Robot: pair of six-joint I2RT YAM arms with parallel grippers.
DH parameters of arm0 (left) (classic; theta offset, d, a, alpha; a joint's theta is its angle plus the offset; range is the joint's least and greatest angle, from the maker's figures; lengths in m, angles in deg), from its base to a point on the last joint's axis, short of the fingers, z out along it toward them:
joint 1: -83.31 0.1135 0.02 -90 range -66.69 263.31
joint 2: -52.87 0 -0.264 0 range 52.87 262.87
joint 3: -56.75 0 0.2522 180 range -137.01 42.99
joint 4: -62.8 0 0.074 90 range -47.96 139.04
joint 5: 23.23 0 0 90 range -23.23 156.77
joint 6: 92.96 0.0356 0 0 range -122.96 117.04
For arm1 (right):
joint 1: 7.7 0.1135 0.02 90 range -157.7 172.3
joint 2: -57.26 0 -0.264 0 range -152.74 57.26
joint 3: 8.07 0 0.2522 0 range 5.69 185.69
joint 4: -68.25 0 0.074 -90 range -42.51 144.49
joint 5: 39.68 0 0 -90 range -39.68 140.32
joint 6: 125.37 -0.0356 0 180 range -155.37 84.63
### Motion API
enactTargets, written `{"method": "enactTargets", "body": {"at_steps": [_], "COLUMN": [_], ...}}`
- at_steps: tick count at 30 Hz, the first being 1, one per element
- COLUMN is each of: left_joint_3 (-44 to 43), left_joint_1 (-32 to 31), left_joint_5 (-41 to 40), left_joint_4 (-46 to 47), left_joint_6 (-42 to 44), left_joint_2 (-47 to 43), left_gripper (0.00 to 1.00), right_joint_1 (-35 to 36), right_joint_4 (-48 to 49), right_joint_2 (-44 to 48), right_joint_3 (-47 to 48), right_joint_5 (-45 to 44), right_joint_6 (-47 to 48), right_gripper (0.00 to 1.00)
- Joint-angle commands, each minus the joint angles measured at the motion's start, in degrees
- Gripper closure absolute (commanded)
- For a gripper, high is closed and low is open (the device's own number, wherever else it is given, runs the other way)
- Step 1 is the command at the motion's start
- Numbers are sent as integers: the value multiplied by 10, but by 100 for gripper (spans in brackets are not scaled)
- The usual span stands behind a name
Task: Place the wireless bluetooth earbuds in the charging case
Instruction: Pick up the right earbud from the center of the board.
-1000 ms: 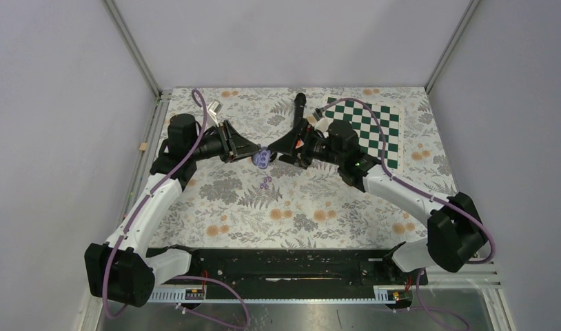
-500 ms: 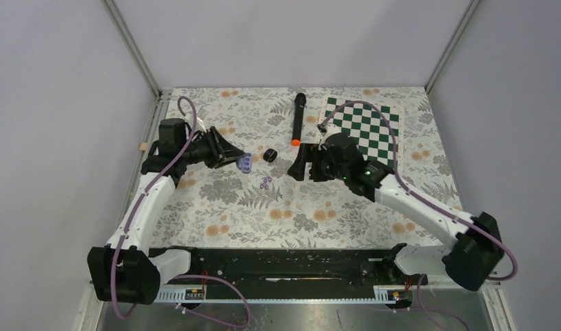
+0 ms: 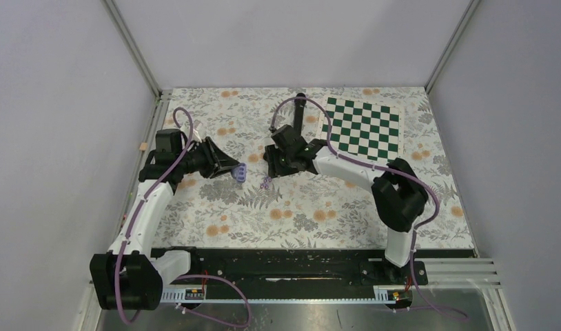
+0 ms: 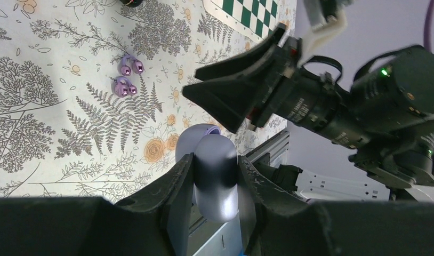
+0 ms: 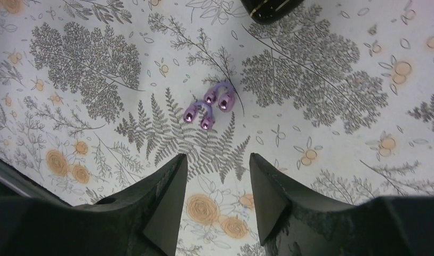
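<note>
Two pale purple wireless bluetooth earbuds [image 5: 209, 106] lie together on the floral mat, also visible in the top view [image 3: 265, 183] and the left wrist view [image 4: 127, 77]. My right gripper [image 5: 217, 160] hangs just above them, open, with nothing between its fingers; from above it [image 3: 269, 169] sits just behind the earbuds. My left gripper [image 4: 215, 159] is shut on the pale purple charging case [image 4: 216, 181] and holds it off the mat, left of the earbuds [image 3: 241, 174]. I cannot tell whether the case lid is open.
A long black microphone [image 3: 299, 110] lies at the back, partly behind the right arm. A green-and-white chessboard [image 3: 367, 127] is at the back right. A small black object [image 5: 271, 8] rests on the mat just beyond the earbuds.
My right gripper swung left from beside the microphone to over the purple earbuds, and its jaws narrowed. My left gripper drifted slightly nearer with the case still in it.
</note>
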Motion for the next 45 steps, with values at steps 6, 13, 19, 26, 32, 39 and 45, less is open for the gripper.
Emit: {"method": "enactTargets", "body": {"at_steps": [6,13,19,26,32,39,45], "left_joint_3": [-2,2,3,0,0,-2,14], "left_joint_1": [24,29,29,30,30,30,28], "left_joint_5": [9,17,21,27,29,45,130], "left_joint_4": [23,23,23,22,23,24,74], "left_joint_6": [-7,-6,-6,-5,-5,-2,-22], "left_joint_2": [-33,-35,-38,-39,-39,-31,-27], "left_gripper": [100,100,100,100,100,100,100], "right_joint_1": [4,3,3,3,3,3,2], "right_joint_4": [-21,-19,-35,-31,-23,7,130], "right_joint_2": [-113,-149,-180,-189,-168,-99,69], "right_joint_3": [101,117,143,139,121,71,-97], "right_joint_5": [40,30,14,7,8,2,52], "right_joint_6": [18,10,8,3,8,26,69], "right_gripper": [50,54,60,69,80,97,98]}}
